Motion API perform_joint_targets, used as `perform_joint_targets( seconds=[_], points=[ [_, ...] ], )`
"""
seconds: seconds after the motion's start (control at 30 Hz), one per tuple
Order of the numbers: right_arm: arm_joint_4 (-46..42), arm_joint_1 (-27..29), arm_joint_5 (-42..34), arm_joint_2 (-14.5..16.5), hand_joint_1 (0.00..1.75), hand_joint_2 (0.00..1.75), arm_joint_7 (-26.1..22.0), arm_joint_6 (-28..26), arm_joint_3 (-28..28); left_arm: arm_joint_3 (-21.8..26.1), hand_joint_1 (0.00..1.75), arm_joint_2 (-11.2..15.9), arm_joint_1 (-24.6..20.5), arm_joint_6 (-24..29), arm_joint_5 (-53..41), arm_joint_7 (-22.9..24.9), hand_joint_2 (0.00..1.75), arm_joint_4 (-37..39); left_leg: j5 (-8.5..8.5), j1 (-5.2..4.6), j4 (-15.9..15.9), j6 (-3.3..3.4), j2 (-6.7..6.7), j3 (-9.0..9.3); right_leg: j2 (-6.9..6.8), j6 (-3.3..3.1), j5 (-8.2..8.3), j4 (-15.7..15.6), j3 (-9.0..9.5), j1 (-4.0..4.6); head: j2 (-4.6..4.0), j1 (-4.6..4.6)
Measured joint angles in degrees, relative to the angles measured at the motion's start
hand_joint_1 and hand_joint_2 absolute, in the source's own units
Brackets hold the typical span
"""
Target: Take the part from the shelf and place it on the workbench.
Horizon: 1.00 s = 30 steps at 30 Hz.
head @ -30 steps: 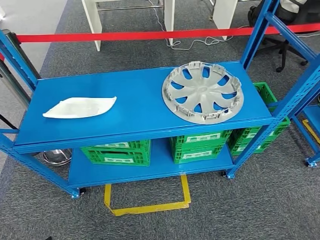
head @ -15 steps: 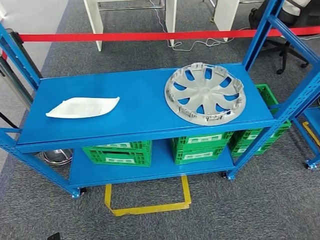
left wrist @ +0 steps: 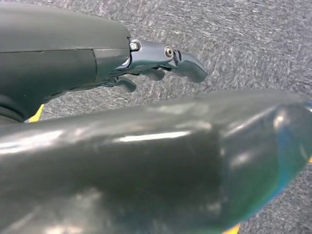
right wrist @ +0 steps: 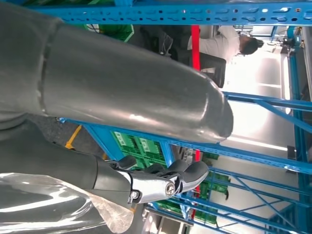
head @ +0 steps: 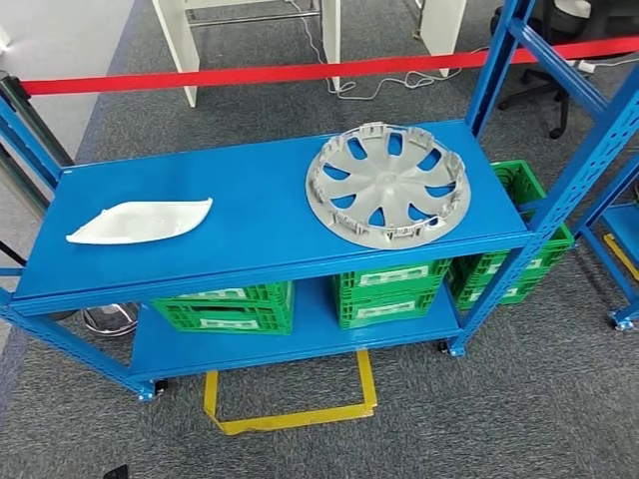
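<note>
A blue shelf (head: 272, 215) stands on grey carpet, a silver hubcap (head: 387, 184) lying flat toward the right of its upper deck and a white part (head: 140, 221) well apart from it toward the left. Green crates (head: 223, 305) sit on the lower deck, above a yellow floor mark (head: 290, 414) and in front of a red tape (head: 226, 75). The left hand (left wrist: 154, 61) and right hand (right wrist: 162, 183) hold nothing, fingers extended.
</note>
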Motion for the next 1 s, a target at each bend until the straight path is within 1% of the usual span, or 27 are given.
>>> perform_joint_targets(
  seconds=[0.03, 0.07, 0.1, 0.17, 0.2, 0.23, 0.27, 0.3, 0.33, 0.37, 0.4, 0.43, 0.47, 0.5, 0.53, 0.57, 0.6, 0.63, 0.7, 0.73, 0.77, 0.8, 0.87, 0.9, 0.93, 0.97, 1.0],
  points=[
    [-0.1, 0.0, 0.0, 0.0, 0.00, 0.00, 0.0, 0.0, 0.1, 0.0, 0.00, 0.0, 0.0, 0.0, 0.0, 0.0, 0.00, 0.0, 1.66, -0.16, -3.6, 0.36, -0.04, 1.46, 0.05, 0.11, -0.11, 0.0, 0.08, 0.12, 0.00, 0.02],
    [-0.1, 0.0, 0.0, 0.0, 0.00, 0.00, 0.0, 0.0, 0.1, 0.0, 0.00, 0.1, -0.1, 0.0, 0.0, 0.0, 0.00, 0.0, 2.55, -0.31, -6.4, 0.62, -0.06, 2.56, 0.09, 0.30, -0.16, 0.1, 0.03, 0.20, 0.00, 0.02],
    [-0.2, 0.0, 0.0, 0.0, 0.00, 0.00, 0.0, 0.0, 0.2, 0.0, 0.00, 0.1, -0.1, 0.0, 0.0, 0.0, 0.00, 0.0, 2.71, -0.44, -7.9, 0.78, -0.09, 3.06, 0.11, 0.54, -0.15, 0.1, -0.10, 0.26, 0.00, 0.05],
    [-0.3, 0.0, 0.0, 0.0, 0.00, 0.00, 0.0, 0.0, 0.3, 0.0, 0.00, 0.1, -0.1, 0.0, 0.0, 0.0, 0.00, 0.0, 2.49, -0.50, -8.6, 0.92, -0.09, 3.16, 0.10, 1.16, 0.01, -0.2, -0.17, 0.30, 0.00, 0.08],
    [-0.4, 0.0, 0.0, 0.0, 0.00, 0.00, 0.1, 0.0, 0.4, 0.0, 0.00, 0.1, 0.0, 0.0, 0.0, 0.0, 0.00, 0.0, 2.66, -0.38, -8.9, 1.12, -0.07, 3.22, 0.10, 1.46, -0.16, -0.1, -0.27, 0.27, 0.00, 0.10],
    [-0.5, 0.0, 0.0, 0.0, 0.00, 0.00, 0.0, 0.0, 0.4, 0.0, 0.00, 0.1, 0.0, 0.0, 0.0, 0.0, 0.00, 0.0, 2.84, -0.25, -9.2, 1.39, -0.03, 3.32, 0.08, 1.72, -0.82, 0.6, -0.65, 0.28, 0.00, 0.17],
    [-0.6, 0.0, 0.0, 0.0, 0.00, 0.00, 0.1, 0.0, 0.4, 0.0, 0.00, 0.1, -0.1, 0.0, 0.0, 0.0, 0.00, 0.0, 3.03, -0.10, -9.5, 1.64, 0.01, 3.40, 0.06, 1.96, -2.10, 2.5, -1.57, 0.30, 0.00, 0.31],
    [-0.6, 0.1, 0.0, 0.0, 0.00, 0.00, 0.1, 0.0, 0.4, 0.0, 0.00, 0.1, -0.1, 0.0, 0.0, 0.0, 0.00, 0.0, 3.13, -0.05, -9.7, 1.80, 0.05, 3.44, 0.04, 2.12, -3.85, 5.6, -3.09, 0.27, 0.00, 0.41],
    [-0.6, 0.1, 0.0, 0.0, 0.00, 0.00, 0.1, 0.0, 0.4, 0.0, 0.00, 0.1, -0.1, 0.0, 0.0, 0.0, 0.00, 0.0, 3.14, -0.09, -9.7, 1.88, 0.08, 3.40, 0.01, 2.25, -5.69, 9.5, -4.92, 0.29, 0.00, 0.53],
    [-0.6, 0.1, 0.0, 0.0, 0.00, 0.00, 0.1, 0.0, 0.5, 0.0, 0.00, 0.1, -0.1, 0.0, 0.0, 0.0, 0.00, 0.0, 3.13, -0.12, -9.6, 1.90, 0.11, 3.38, 0.01, 2.36, -7.00, 13.1, -6.66, 0.28, 0.01, 0.57],
    [-0.6, 0.1, 0.0, 0.0, 0.00, 0.00, 0.1, 0.0, 0.5, 0.0, 0.00, 0.0, 0.0, 0.0, 0.0, 0.0, 0.00, 0.0, 3.11, -0.15, -9.6, 1.91, 0.14, 3.41, 0.01, 2.43, -7.28, 15.2, -7.72, 0.28, 0.01, 0.57],
    [-0.6, 0.1, 0.0, 0.0, 0.00, 0.00, 0.1, 0.0, 0.5, 0.0, 0.00, 0.0, 0.0, 0.0, 0.0, 0.0, 0.00, 0.0, 3.09, -0.14, -9.6, 1.92, 0.15, 3.47, 0.00, 2.46, -6.43, 15.1, -7.80, 0.28, 0.01, 0.59],
    [-0.6, 0.2, 0.0, 0.0, 0.00, 0.00, 0.1, 0.0, 0.5, 0.0, 0.00, 0.0, 0.0, 0.0, 0.0, 0.0, 0.00, 0.0, 3.04, -0.12, -9.6, 1.89, 0.13, 3.57, -0.04, 2.45, -4.57, 12.7, -6.72, 0.25, 0.01, 0.59],
    [-0.6, 0.2, 0.0, 0.0, 0.00, 0.00, 0.1, 0.0, 0.5, 0.0, 0.00, 0.0, 0.0, 0.0, 0.0, 0.0, 0.00, 0.0, 2.95, -0.09, -9.5, 1.80, 0.11, 3.69, -0.11, 2.41, -2.33, 8.7, -4.84, 0.21, 0.00, 0.60],
    [-0.6, 0.1, 0.0, 0.0, 0.00, 0.00, 0.1, 0.0, 0.5, 0.0, 0.00, 0.0, -0.1, -0.1, 0.0, 0.0, 0.00, 0.0, 2.81, -0.19, -9.4, 1.61, 0.08, 3.75, -0.18, 2.34, -0.84, 4.8, -2.95, 0.24, 0.00, 0.61],
    [-0.6, 0.1, 0.0, 0.0, 0.00, 0.00, 0.1, 0.0, 0.6, 0.0, 0.00, 0.0, -0.1, -0.1, 0.0, 0.0, 0.00, 0.0, 2.70, -0.29, -9.2, 1.38, 0.04, 3.73, -0.21, 2.12, 0.09, 1.7, -1.41, 0.27, 0.00, 0.56],
    [-0.6, 0.1, 0.0, 0.0, 0.00, 0.00, 0.1, 0.0, 0.6, 0.0, 0.00, 0.0, -0.1, -0.1, 0.0, 0.0, 0.00, 0.0, 2.66, -0.40, -9.1, 1.10, 0.02, 3.68, -0.20, 1.86, 0.34, 0.1, -0.57, 0.34, 0.00, 0.55],
    [-0.6, 0.1, 0.0, 0.0, 0.00, 0.00, 0.1, 0.0, 0.6, 0.0, 0.00, 0.0, -0.1, -0.1, 0.0, 0.0, 0.00, 0.0, 2.70, -0.47, -9.1, 0.81, 0.00, 3.61, -0.15, 1.55, 0.16, -0.2, -0.33, 0.46, 0.00, 0.51],
    [-0.6, 0.2, 0.2, 0.0, 0.00, 0.00, 0.0, 0.1, 0.6, 0.0, 0.00, 0.0, -0.1, -0.1, -0.2, 0.0, 0.00, 0.0, 2.68, -0.35, -9.0, 0.30, -0.02, 3.61, -0.10, 0.81, 0.46, -0.4, -0.24, 0.42, 0.00, 0.53],
    [-0.7, 0.2, 0.9, 0.0, 0.00, 0.00, -0.6, 0.5, 0.7, 0.0, 0.00, 0.0, -0.1, -0.3, -0.7, 0.0, 0.00, 0.0, 2.18, -0.29, -8.5, 0.02, -0.04, 3.43, -0.11, 0.47, 0.55, -0.5, -0.20, 0.33, 0.00, 0.45],
    [-0.7, 0.3, 2.2, -0.1, 0.00, 0.00, -1.5, 1.0, 1.0, -0.2, 0.00, 0.1, -0.1, -0.7, -1.5, 0.1, 0.00, 0.0, 1.09, -0.23, -6.9, -0.26, -0.05, 2.82, -0.16, 0.15, 0.60, -0.6, -0.15, 0.21, 0.00, 0.37],
    [-0.8, 0.4, 3.9, -0.2, 0.00, 0.00, -2.7, 1.7, 1.5, -0.4, 0.00, 0.2, -0.2, -1.2, -2.5, 0.2, 0.00, 0.0, -0.55, -0.16, -4.2, -0.53, -0.06, 1.63, -0.20, -0.10, 0.58, -0.6, -0.11, 0.15, 0.00, 0.27],
    [-0.8, 0.6, 6.9, -0.5, 0.00, 0.00, -4.7, 2.7, 3.1, -1.2, 0.00, 0.4, -0.2, -2.1, -4.1, 0.6, 0.00, 0.1, -3.92, -0.05, 3.4, -0.88, -0.06, -1.75, -0.24, -0.38, 0.48, -0.6, -0.11, 0.22, 0.00, 0.18],
    [-0.8, 0.7, 7.7, -0.6, 0.00, 0.00, -5.1, 2.8, 3.8, -1.4, 0.00, 0.6, -0.2, -2.3, -4.5, 0.8, 0.00, 0.2, -4.62, -0.03, 6.1, -0.93, -0.06, -3.01, -0.24, -0.46, 0.42, -0.6, -0.06, 0.27, 0.00, 0.19],
    [-0.8, 0.7, 8.0, -0.7, 0.00, 0.00, -5.2, 2.9, 4.3, -1.7, 0.00, 0.6, -0.2, -2.4, -4.6, 0.9, 0.00, 0.2, -4.17, -0.04, 6.8, -0.88, -0.06, -3.38, -0.21, -0.50, 0.37, -0.6, 0.02, 0.33, 0.00, 0.18],
    [-0.8, 0.8, 8.2, -0.8, 0.00, 0.00, -5.2, 2.8, 4.7, -1.8, 0.00, 0.7, -0.2, -2.5, -4.8, 1.0, 0.00, 0.2, -2.68, -0.06, 5.3, -0.68, -0.06, -2.72, -0.17, -0.50, 0.29, -0.6, 0.16, 0.38, 0.00, 0.18],
    [-0.8, 0.9, 8.4, -0.9, 0.00, 0.00, -5.2, 2.8, 4.9, -2.0, 0.00, 0.8, -0.2, -2.5, -4.9, 1.0, 0.00, 0.2, -0.56, -0.13, 1.9, -0.32, -0.06, -1.20, -0.14, -0.49, 0.20, -0.6, 0.33, 0.43, 0.00, 0.18]
  ],
)
